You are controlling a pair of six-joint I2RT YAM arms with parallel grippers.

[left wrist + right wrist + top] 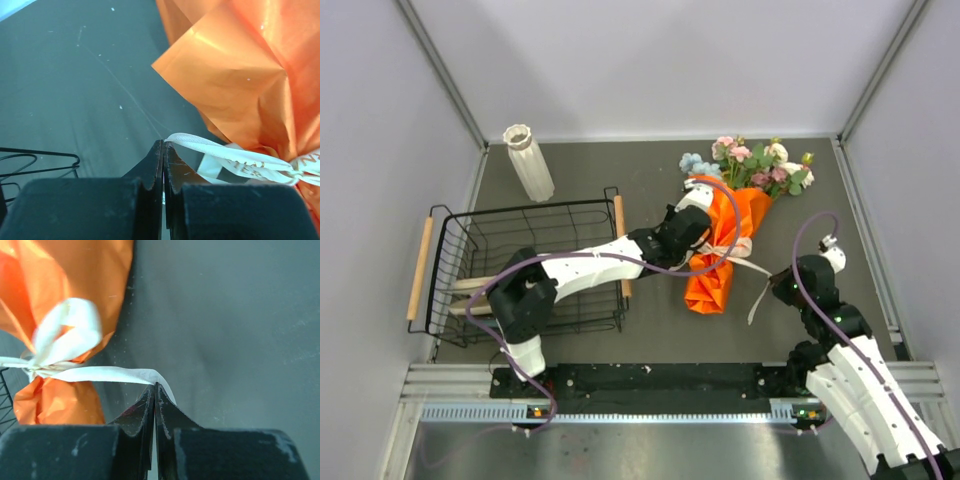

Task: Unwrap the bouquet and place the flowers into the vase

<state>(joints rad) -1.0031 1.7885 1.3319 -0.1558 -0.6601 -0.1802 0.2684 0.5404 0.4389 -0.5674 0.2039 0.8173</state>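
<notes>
From above, the bouquet (720, 270) is lying right of centre on the dark surface (620, 170), with its flowers (760, 165) pointing far. The vase (528, 160) is standing far left, beyond a wire rack (530, 206), and open room is lying to the right. Left wrist: the left tool (163, 145) is pinching the ribbon (225, 156) beside the orange wrap. Right wrist: the right tool (154, 387) is clamping a ribbon tail. Uneven pulling is risking a tighter knot, or dragging the bunch against the rack.
</notes>
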